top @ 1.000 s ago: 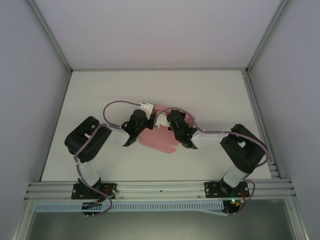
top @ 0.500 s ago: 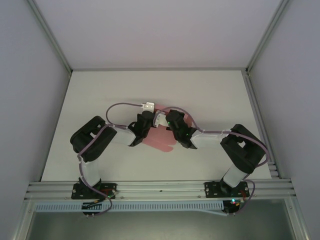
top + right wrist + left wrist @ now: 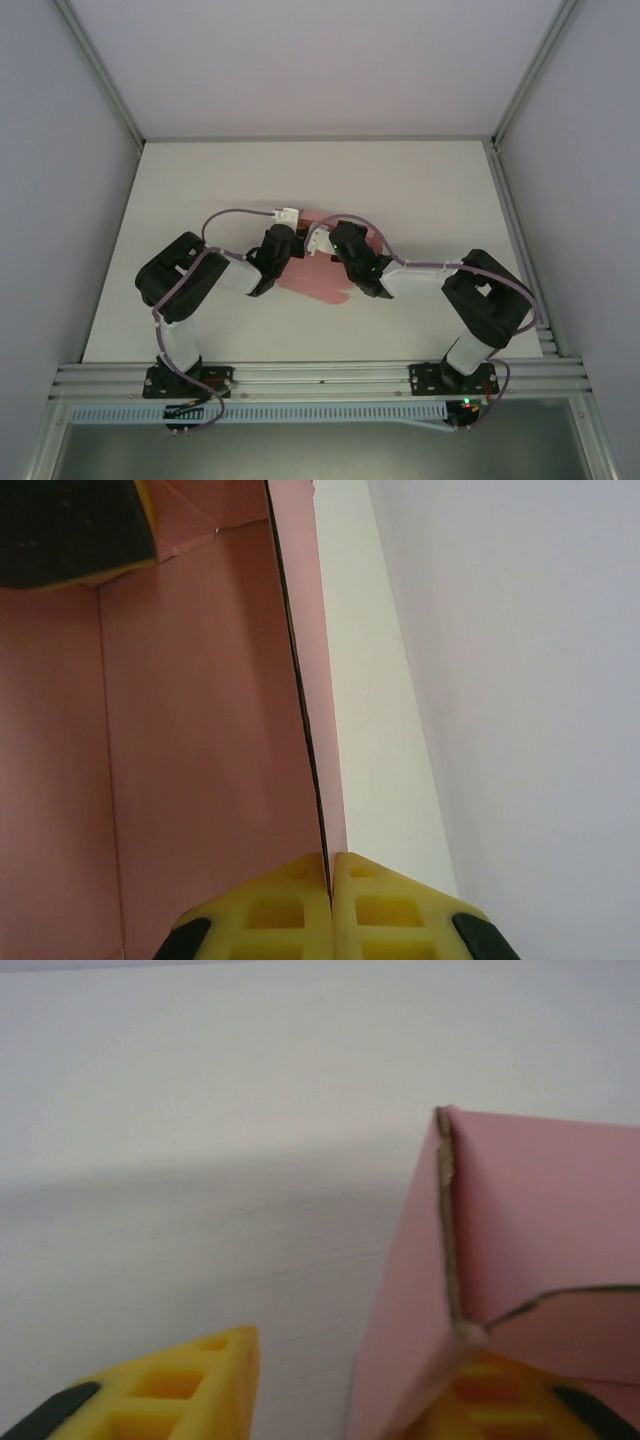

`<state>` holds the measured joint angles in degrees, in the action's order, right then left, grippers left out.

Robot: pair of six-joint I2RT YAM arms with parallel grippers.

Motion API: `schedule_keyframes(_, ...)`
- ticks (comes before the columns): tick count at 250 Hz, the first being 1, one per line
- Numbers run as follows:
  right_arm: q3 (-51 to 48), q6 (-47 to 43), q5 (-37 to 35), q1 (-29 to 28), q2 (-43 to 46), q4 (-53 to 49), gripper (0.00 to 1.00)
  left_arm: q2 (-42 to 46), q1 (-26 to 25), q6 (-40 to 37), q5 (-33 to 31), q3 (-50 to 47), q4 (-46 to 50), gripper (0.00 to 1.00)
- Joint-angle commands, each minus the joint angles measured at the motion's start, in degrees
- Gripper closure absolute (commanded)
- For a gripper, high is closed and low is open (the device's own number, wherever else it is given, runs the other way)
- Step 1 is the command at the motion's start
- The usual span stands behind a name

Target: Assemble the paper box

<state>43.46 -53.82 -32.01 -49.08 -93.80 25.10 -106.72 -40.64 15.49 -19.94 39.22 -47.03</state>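
Nearest us, the right end effector (image 3: 328,865) is pinched together on the top edge of a box (image 3: 200,730) wall. The thin card runs straight into the seam between its fingers. The left end effector (image 3: 350,1375) stands apart, one finger over bare desk (image 3: 200,1110) and the other partly hidden behind the box's corner wall, so nothing is clamped there.

We judge we're mid-fold: the walls are up and a corner is being formed, but the box isn't closed yet. The next move, we reckon, calls for the left to press in or close on that loose corner flap while the right steadies its wall. It needs to go gently, because card this thin will likely buckle.

The box sits mid-desk between the two arms, pale pink and only partly raised. From above, a flat panel with a wavy edge lies toward the arms' bases. Further out, two walls meet at a raw, slightly frayed cut edge, with a flap gaping beside it. Beyond that is plain white desk.
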Motion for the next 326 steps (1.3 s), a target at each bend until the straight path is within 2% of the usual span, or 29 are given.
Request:
schedule_keyframes(1,-1.2,2.6,-0.4,-0.3,0.0,-8.8,1.00,0.4,2.8,-0.6,3.5,-2.0,2.7,0.57)
schedule_keyframes(14,-1.3,2.7,-0.2,-0.3,0.0,-8.8,1.00,0.8,3.3,-0.4,5.3,-1.9,2.6,0.57)
schedule_keyframes(67,-1.0,3.0,0.2,-0.3,-0.9,-9.0,1.00,1.0,3.2,0.2,5.6,0.7,3.7,0.60)
schedule_keyframes(89,-1.0,3.4,0.3,-0.3,-0.9,-8.7,1.00,0.3,2.9,1.0,1.0,2.8,6.5,0.71)
schedule_keyframes(112,-1.2,4.0,0.5,-0.4,-0.8,-9.1,1.00,-0.2,2.5,1.7,-2.6,3.8,8.3,0.78)
schedule_keyframes(150,-1.9,4.3,-0.2,-0.3,-0.2,-9.9,1.00,0.1,2.6,5.6,-11.4,4.1,11.9,1.00)
schedule_keyframes(169,-2.1,4.9,-0.8,-0.4,0.5,-10.4,1.00,-0.2,2.5,5.8,-17.5,5.3,16.0,1.00)
schedule_keyframes(180,-2.1,5.8,-1.2,-0.3,1.2,-11.0,1.00,0.2,2.5,3.5,-17.4,4.5,14.9,1.00)
schedule_keyframes(198,-1.2,9.0,-0.5,-0.3,2.9,-12.7,0.83,2.5,2.1,-1.1,-12.9,1.1,9.8,1.00)
schedule_keyframes(215,0.4,12.8,1.2,-0.1,5.0,-14.5,0.63,5.1,1.9,-2.4,-8.7,0.3,10.2,1.00)
schedule_keyframes(242,2.3,18.5,4.5,-0.1,10.2,-15.4,0.53,9.0,1.2,-0.7,-7.7,0.6,13.2,1.00)
schedule_keyframes(253,2.3,20.7,5.7,-0.1,13.1,-14.8,0.34,10.5,1.1,0.7,-7.3,1.1,15.6,1.00)
schedule_keyframes(267,1.7,23.0,8.9,0.0,17.5,-14.7,0.01,12.5,1.0,1.7,-7.0,1.1,17.6,1.00)
schedule_keyframes(297,0.7,28.4,10.0,1.0,26.2,-13.1,0.00,16.6,0.9,2.4,-6.0,0.2,19.6,1.00)
schedule_keyframes(326,2.5,35.5,10.7,5.2,31.4,-16.0,0.00,20.2,0.8,3.2,-5.6,-0.6,21.3,1.00)
